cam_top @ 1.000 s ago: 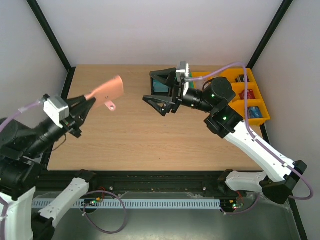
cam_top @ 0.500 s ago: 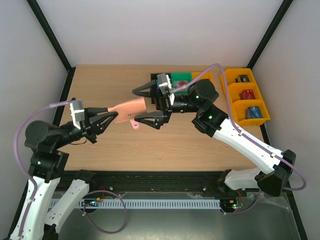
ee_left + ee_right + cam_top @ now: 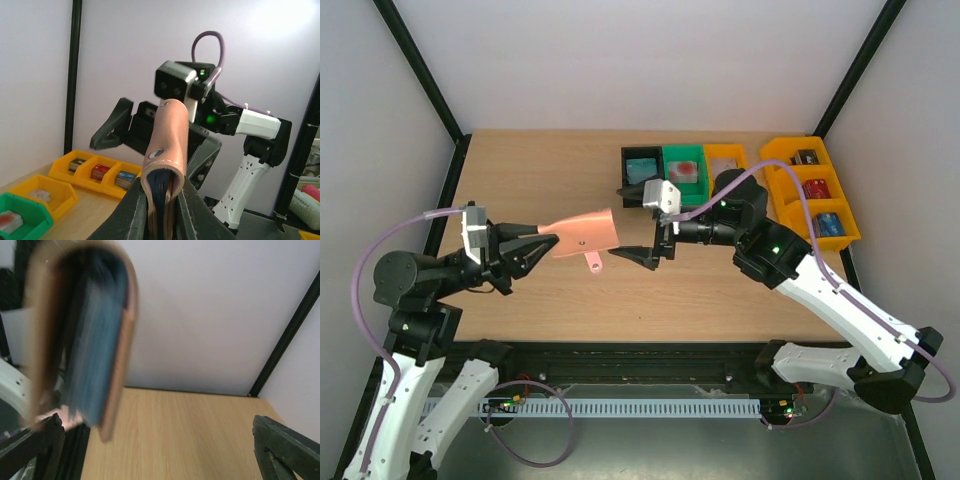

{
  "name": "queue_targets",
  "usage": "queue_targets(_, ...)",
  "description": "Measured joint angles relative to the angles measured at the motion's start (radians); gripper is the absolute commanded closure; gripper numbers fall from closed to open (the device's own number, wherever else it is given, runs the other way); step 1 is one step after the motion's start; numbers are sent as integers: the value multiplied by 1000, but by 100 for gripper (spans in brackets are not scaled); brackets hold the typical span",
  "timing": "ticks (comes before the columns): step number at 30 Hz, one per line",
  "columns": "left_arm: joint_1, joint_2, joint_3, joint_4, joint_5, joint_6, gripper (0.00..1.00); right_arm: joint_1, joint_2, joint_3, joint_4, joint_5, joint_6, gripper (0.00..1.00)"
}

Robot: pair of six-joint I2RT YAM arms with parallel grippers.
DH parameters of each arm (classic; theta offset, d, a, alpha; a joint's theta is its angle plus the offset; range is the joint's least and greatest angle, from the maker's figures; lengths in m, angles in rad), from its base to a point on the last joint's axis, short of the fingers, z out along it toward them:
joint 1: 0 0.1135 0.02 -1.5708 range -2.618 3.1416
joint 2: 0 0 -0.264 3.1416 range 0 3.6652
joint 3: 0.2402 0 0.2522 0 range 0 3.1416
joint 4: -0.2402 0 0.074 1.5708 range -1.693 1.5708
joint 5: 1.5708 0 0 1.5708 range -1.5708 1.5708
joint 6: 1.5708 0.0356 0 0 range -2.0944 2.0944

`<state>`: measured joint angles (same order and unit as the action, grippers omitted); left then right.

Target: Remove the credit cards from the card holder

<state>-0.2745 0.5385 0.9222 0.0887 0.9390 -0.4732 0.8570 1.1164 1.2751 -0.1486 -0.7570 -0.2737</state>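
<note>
My left gripper (image 3: 538, 246) is shut on one end of the pinkish-tan card holder (image 3: 586, 230) and holds it in the air over the table's middle, pointing right. In the left wrist view the holder (image 3: 168, 145) stands up between my fingers (image 3: 129, 212), and dark blue layers show inside its fold. I cannot pick out the credit cards among them. My right gripper (image 3: 626, 224) is open wide and faces the holder's free end, just short of it. The right wrist view shows the holder (image 3: 80, 340) blurred at upper left, with nothing between the right gripper's (image 3: 157, 447) jaws.
At the back stand a black bin (image 3: 626, 160), a green bin (image 3: 668, 158) and a small orange bin (image 3: 724, 156), each with blocks inside. A yellow three-part tray (image 3: 847, 200) sits at the far right. The holder's strap tab (image 3: 595, 264) hangs below it.
My left arm swung the holder from the back left to the table's middle. My right gripper left the bins, came toward the holder and stayed open.
</note>
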Motion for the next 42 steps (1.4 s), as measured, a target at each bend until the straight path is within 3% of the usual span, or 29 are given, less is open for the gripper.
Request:
queue_targets(10,0,0,0,21,30,-13,98,0,71,48,-134,3,-96,3)
queue_targets(20,1,10,-16,-1,21,12,98,0,72,56,-74,-80,-11,10)
queue_targets(28,0,32,-16,-108,19,119,98,-1,78,56,28,-36,83,3)
queue_targets(32,0,43,-16,-153,13,175,98,-2,77,56,47,-17,100,5)
queue_targets(34,0,42,-16,-161,18,190,98,-2,77,55,48,-18,103,15)
queue_targets(36,0,42,-16,-167,27,201,98,-2,77,55,48,-25,101,35)
queue_targets(39,5,44,-16,-177,41,212,98,-2,85,56,46,-51,103,55)
queue_targets(42,7,45,-16,-190,40,225,98,-2,106,59,38,-84,108,91)
